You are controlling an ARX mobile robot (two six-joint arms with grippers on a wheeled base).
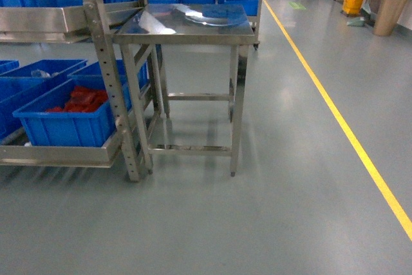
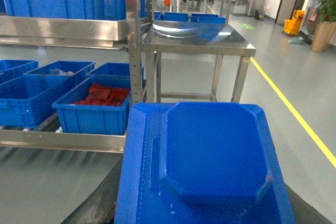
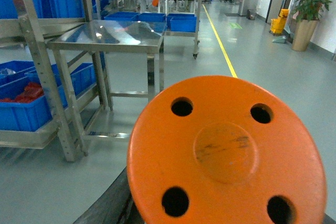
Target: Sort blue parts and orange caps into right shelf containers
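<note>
You are looking at a glossy steel table [image 1: 183,25] mirroring light, brushed metal shelf frames [image 1: 111,69], matt-looking blue plastic crates [image 1: 64,123] at nine o'clock, a smooth orange disc [image 3: 226,153], possibly plastic, and a sheeny grey floor [image 1: 290,210].

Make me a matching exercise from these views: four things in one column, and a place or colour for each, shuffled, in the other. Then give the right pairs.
Things:
1. orange cap
2. steel table
3. yellow floor line
4. crate of red pieces

Places or looks:
A. runs along the floor to the right of the table in the head view
B. sits on the low shelf of the rack, left of the table
C. fills the foreground of the right wrist view, round, with four holes
D. stands on the grey floor beside the rack, with a shiny top

Pairs: 1-C, 2-D, 3-A, 4-B
</note>
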